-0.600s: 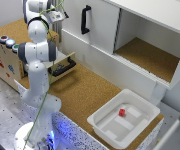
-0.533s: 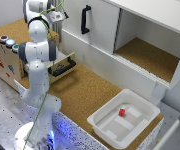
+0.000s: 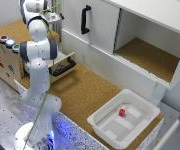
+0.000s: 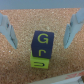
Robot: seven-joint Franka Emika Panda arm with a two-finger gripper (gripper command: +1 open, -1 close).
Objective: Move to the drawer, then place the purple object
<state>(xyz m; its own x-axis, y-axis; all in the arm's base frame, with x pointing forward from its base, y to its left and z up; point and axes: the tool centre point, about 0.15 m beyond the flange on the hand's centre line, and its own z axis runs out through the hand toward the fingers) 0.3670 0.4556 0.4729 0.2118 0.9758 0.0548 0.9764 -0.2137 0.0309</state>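
Plainly the pincer [image 4: 42, 30] stands apart: its two pale fingers [image 4: 10, 31] flank the purple object [image 4: 43, 44] with a gap on either side, touching nothing. The purple object is a block bearing yellow letters. It sits in a stack on the wooden box's cork top [image 4: 42, 11], directly beneath the pincer and between its fingers. A yellow-green block [image 4: 41, 62] sits underneath it.

We judge that the carry toward the drawer [image 3: 60, 61] has not started in earnest, since nothing is clamped. The drawer stands pulled out of its wooden box [image 3: 5, 60], lower than the pincer and well apart from it, its black bar handle [image 3: 65, 67] facing outward.

The next move, as we read it, calls for the fingers to come down around the purple block and close on its two side faces. After that comes a lift and a carry over to the drawer's hollow.

The block, so far as we can tell, is a cube. Its lettered face points up at the wrist camera.
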